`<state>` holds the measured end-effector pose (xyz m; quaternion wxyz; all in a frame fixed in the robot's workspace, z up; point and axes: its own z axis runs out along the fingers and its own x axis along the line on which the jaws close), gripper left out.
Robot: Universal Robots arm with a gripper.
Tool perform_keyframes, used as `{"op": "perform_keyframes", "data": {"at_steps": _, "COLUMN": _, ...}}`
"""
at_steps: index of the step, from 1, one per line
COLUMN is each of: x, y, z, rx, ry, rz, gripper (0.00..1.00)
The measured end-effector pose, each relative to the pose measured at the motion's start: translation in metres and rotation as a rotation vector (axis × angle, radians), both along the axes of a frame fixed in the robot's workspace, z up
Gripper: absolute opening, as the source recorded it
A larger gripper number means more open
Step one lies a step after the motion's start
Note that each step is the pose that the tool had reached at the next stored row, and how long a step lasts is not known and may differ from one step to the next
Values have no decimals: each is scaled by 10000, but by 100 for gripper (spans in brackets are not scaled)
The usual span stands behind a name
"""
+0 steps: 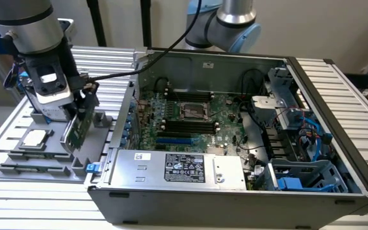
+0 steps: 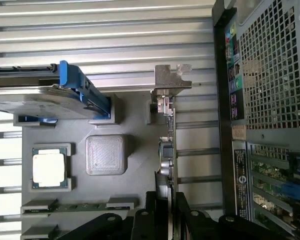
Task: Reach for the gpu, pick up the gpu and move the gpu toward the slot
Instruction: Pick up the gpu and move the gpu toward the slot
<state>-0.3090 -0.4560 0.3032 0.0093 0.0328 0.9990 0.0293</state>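
Over slatted bench (image 1: 337, 96), clamps the gpu (image 1: 77, 128) edge-on between closed fingers (image 2: 151, 210), low above the grey tray (image 1: 101, 143) beneath them, well apart from the slot (image 1: 173, 142) in the case (image 1: 235, 206) beyond: reach and grasp seemingly done, carry to go.

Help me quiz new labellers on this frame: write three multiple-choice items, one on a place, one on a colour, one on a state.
1. Where is the gpu?
A. at the grey tray, at the exterior view's left of the computer case
B. seated on the motherboard
C. lying on top of the case

2. What colour are the rails of the hard drive?
A. red
B. yellow
C. blue

3. What is the gripper doing?
A. hanging open
B. shut on the gpu
C. shut on the hard drive

Answers:
1 A, the card stands on edge at the tray, outside the case.
2 C, blue rails run along the silver drive.
3 B, the fingers flank the card's edge on both sides.
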Motion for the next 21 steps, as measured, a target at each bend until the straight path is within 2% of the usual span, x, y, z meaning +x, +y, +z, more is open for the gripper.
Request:
{"op": "perform_keyframes", "data": {"at_steps": 11, "x": 130, "y": -46, "z": 473, "rx": 119, "ry": 71, "rz": 5, "gripper": 27}}
{"op": "perform_keyframes", "data": {"at_steps": 21, "x": 424, "y": -73, "z": 927, "rx": 228, "ry": 137, "rz": 19, "gripper": 27}}
